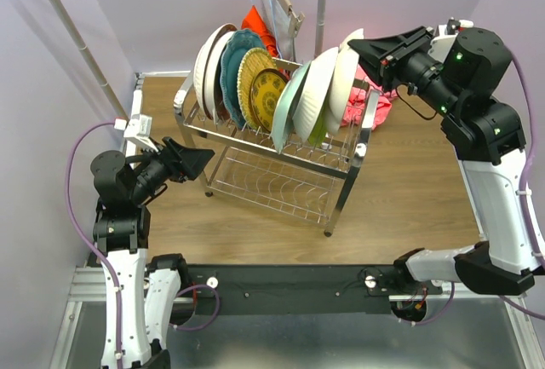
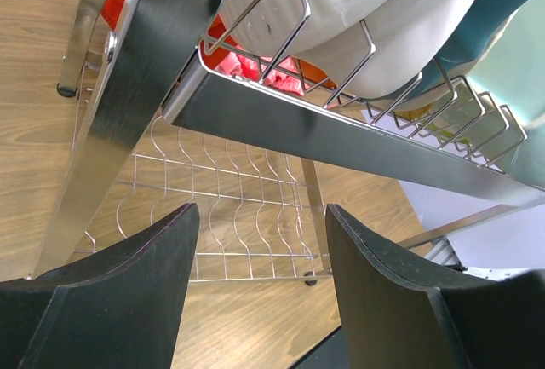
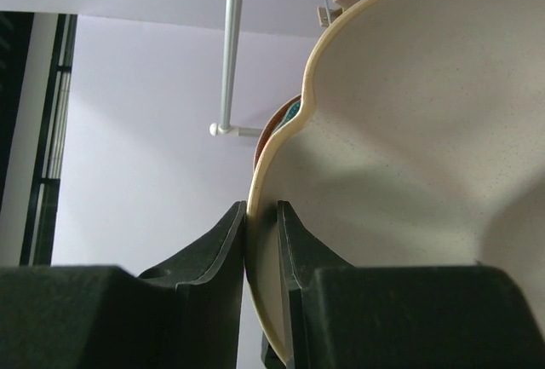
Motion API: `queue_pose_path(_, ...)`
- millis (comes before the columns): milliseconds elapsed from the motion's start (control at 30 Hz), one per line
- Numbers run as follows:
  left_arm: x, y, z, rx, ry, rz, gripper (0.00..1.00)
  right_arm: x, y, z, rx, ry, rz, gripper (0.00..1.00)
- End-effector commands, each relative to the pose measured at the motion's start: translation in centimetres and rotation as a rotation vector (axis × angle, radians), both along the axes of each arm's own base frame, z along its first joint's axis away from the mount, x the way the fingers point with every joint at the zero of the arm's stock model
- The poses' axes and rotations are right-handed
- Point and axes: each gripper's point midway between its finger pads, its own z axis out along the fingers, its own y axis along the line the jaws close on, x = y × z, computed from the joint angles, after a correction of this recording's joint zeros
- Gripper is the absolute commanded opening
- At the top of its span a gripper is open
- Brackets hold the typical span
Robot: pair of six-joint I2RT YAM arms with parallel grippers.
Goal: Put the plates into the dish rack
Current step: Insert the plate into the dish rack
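your right gripper [image 3: 261, 209] has a finger on each side of the rim of the cream plate [image 3: 409, 130] – you cannot tell if they squeeze it. that plate stands on edge at the right end of the top shelf of the dish rack [image 1: 281, 154], last in the row of plates [image 1: 255, 83]. your left gripper [image 2: 260, 216] is partly open – nothing in it – by the rack's left end.

Bright, even light; soft shadows; glare on dish rack [image 2: 341, 130].

Overhead view, wrist close-ups by dish rack [image 1: 346, 177]
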Motion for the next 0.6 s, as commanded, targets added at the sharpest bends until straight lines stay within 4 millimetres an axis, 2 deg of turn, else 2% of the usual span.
queue_pose_path(0,-0.2,-0.1,-0.4,0.015,-0.007,-0.01,0.7,-1.1,1.5,1.0,0.022,-0.054,0.065,0.29)
queue_pose_path(67,-0.3,-0.1,-0.4,0.016,-0.008,-0.01,0.7,-1.1,1.7,0.4,0.015,-0.042,0.073,0.31)
queue_pose_path(267,-0.3,-0.1,-0.7,0.016,-0.002,-0.01,0.7,-1.7,1.9,0.7,0.014,-0.06,0.093,0.39)
queue_pose_path(567,-0.4,-0.1,-0.8,0.02,-0.003,-0.013,0.7,-2.2,2.5,-0.3,-0.014,-0.061,0.118,0.48)
